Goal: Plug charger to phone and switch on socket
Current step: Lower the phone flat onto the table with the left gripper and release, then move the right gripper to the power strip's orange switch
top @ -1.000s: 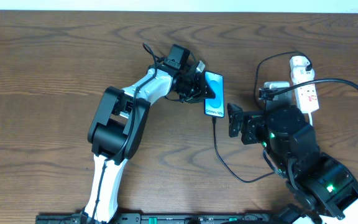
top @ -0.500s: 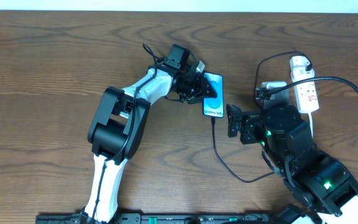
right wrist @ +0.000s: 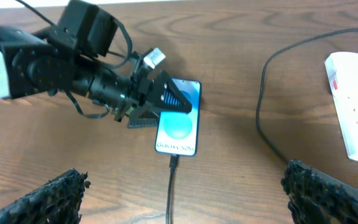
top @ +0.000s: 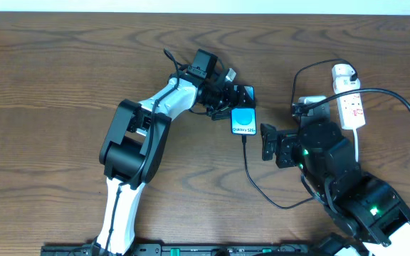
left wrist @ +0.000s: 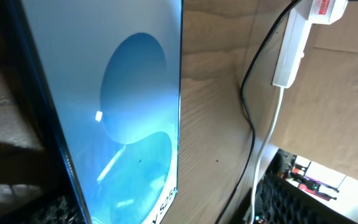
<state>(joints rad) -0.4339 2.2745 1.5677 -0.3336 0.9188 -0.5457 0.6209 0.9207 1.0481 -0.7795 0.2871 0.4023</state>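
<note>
The phone [top: 243, 122] lies screen up on the wood, its blue screen also in the right wrist view [right wrist: 179, 121] and filling the left wrist view [left wrist: 123, 112]. The charger [top: 250, 174] has its small plug [right wrist: 174, 163] in the phone's lower end, and the black cable runs back toward the right arm. My left gripper [top: 238, 97] is open over the phone's upper end, its spread fingers [right wrist: 171, 98] showing from the right wrist. My right gripper [top: 263, 140] stands open just right of the plug, holding nothing. The socket [top: 351, 107] lies at the far right.
The right arm's wrist camera shows beside the socket, partly behind the arm. The socket's thick white cord [left wrist: 270, 140] and a black cable [left wrist: 249, 118] run over the table right of the phone. The right arm's base [top: 365, 203] fills the lower right.
My left gripper's jaws have opened and let go of the phone, which has dropped from a tilted hold to lying flat. The right arm has hardly moved.
</note>
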